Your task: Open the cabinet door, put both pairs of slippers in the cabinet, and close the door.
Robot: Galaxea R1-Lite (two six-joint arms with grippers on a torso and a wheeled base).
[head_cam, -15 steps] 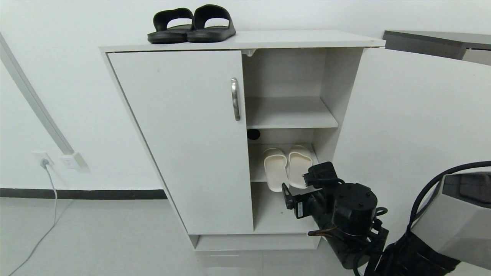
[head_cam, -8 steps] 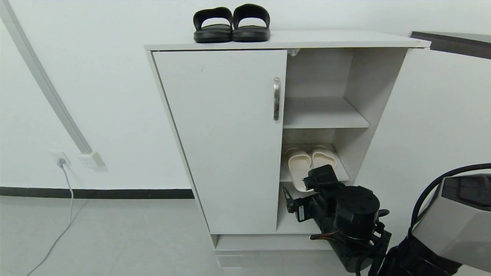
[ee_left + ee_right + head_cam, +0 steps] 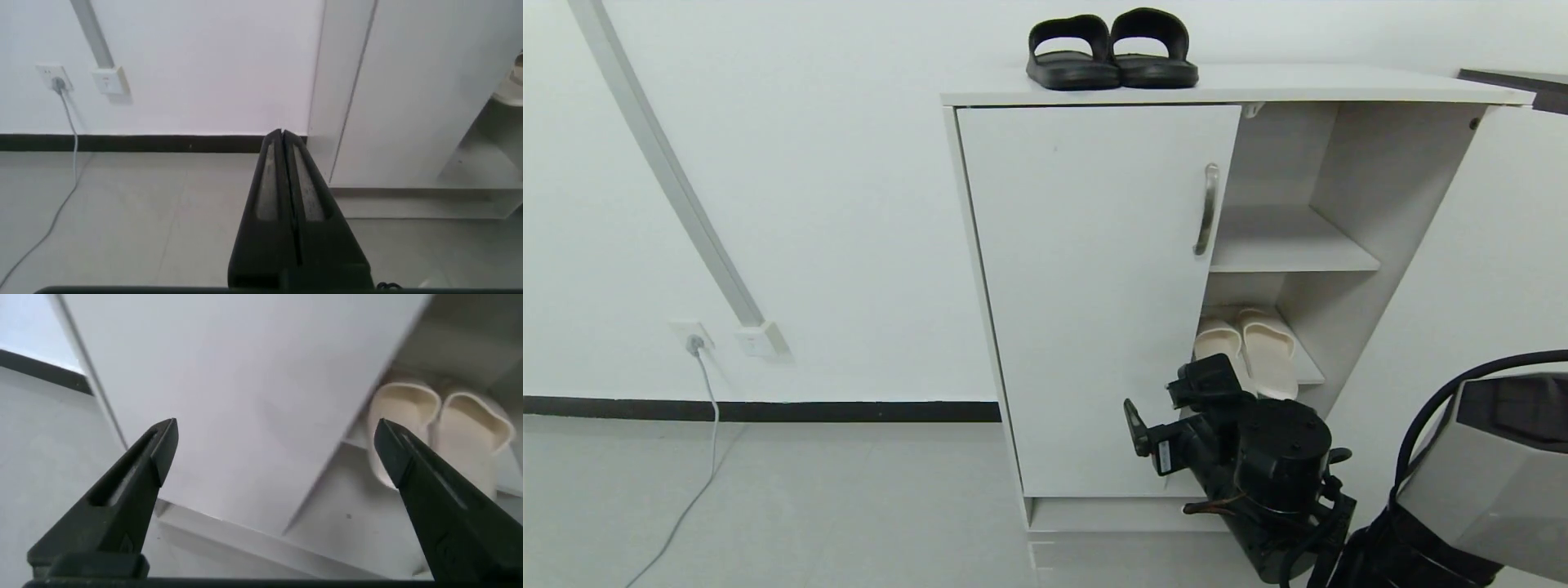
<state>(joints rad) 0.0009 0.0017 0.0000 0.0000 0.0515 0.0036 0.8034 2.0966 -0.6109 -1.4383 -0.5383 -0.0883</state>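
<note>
right gripper (image 3: 275, 429) spread, low before cabinet (image 3: 1094, 286) | left gripper (image 3: 282, 135) pressed together | cream slippers (image 3: 1254, 347) on shelf inside | black slippers (image 3: 1112, 51) on top

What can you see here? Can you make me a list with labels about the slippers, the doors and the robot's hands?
black slippers: side by side on top of the cabinet
white slippers: inside the cabinet, on the shelf below the upper shelf
left door: closed
right door: open
left gripper: shut, holding nothing
right gripper: open, low before the cabinet, holding nothing
</note>
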